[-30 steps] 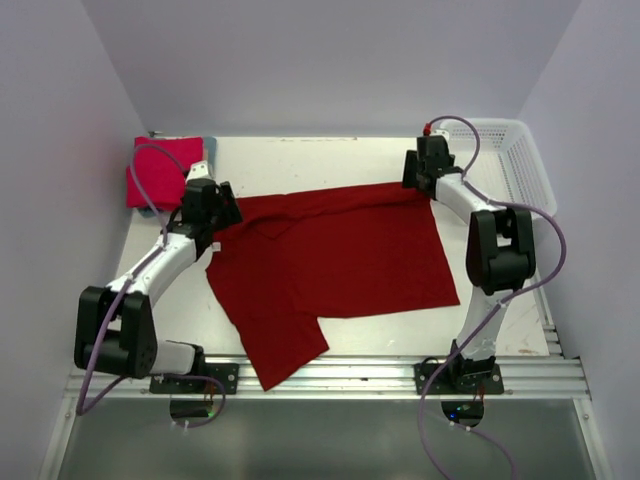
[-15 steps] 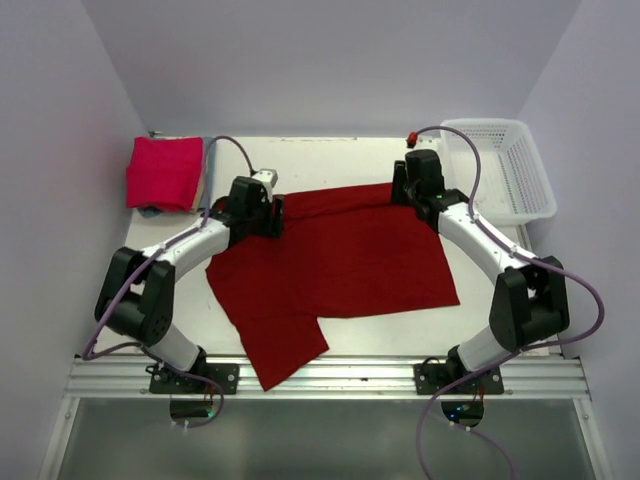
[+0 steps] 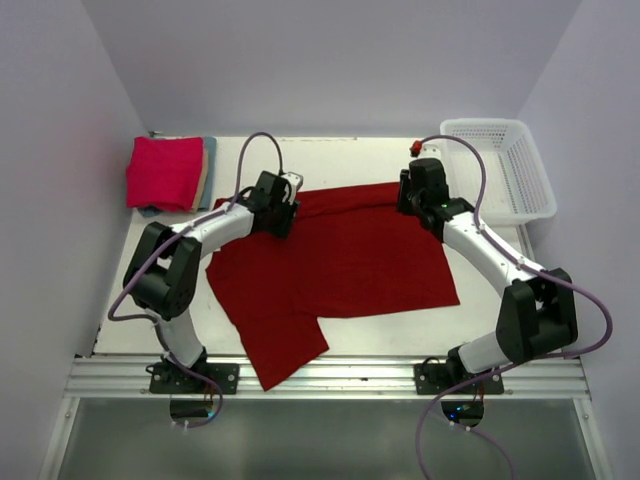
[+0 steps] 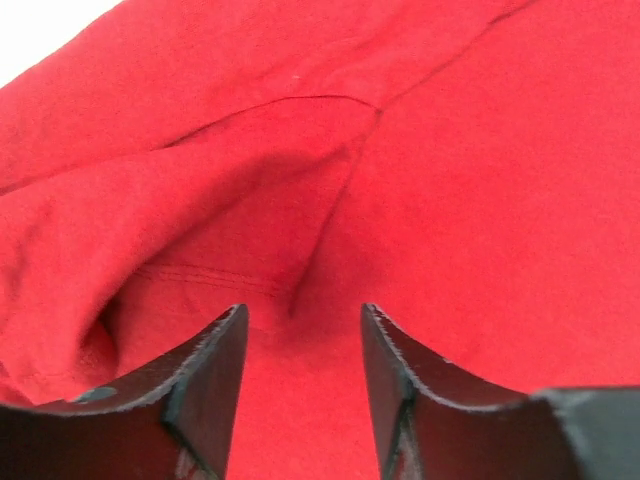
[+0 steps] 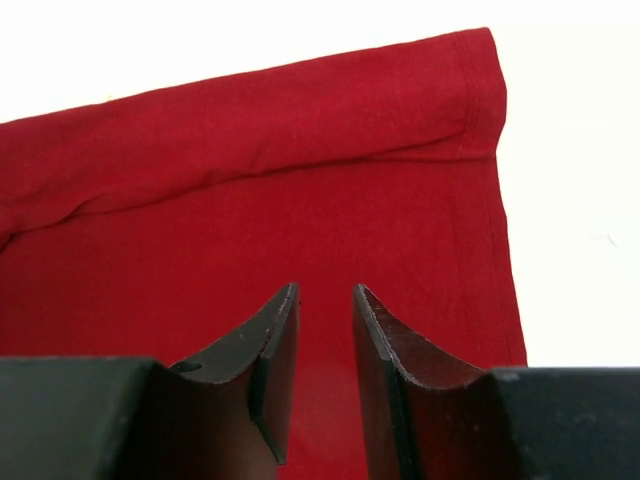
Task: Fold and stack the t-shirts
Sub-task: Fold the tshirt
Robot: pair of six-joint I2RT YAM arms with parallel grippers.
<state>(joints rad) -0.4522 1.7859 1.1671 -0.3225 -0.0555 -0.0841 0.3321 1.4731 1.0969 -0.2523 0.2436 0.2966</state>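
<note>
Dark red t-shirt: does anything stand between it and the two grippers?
Nothing visible does. The left gripper and the right gripper both sit directly over the dark red t-shirt near its far edge, jaws apart, with only cloth below their fingertips.

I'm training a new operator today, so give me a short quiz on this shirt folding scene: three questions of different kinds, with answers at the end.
1. True or false: the white basket holds a shirt.
2. What colour is the folded shirt on top at far left? A pinkish-red, B blue-grey, C black.
3. Fill in: the left gripper and right gripper are over the spread dark red shirt at its ____ edge.
Key: 1 false; 2 A; 3 far.
</note>
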